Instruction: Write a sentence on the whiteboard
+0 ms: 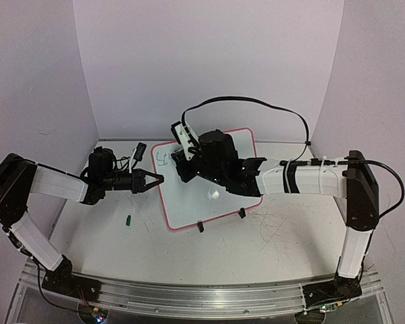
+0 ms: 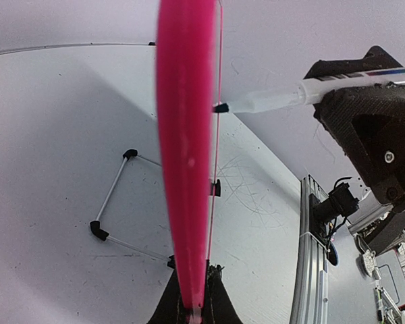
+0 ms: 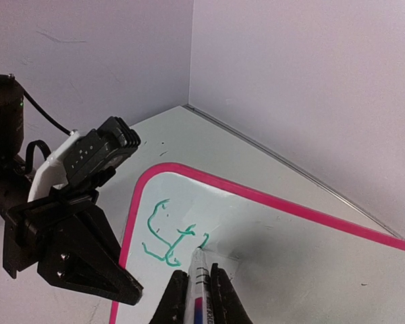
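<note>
Whiteboard [image 1: 189, 204] lengthwise left-right, slightly skewed

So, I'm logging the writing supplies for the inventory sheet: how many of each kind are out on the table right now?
whiteboard: 1
marker: 1
small green cap, lying loose on the table, likely the marker's: 1
Total: 3
</note>
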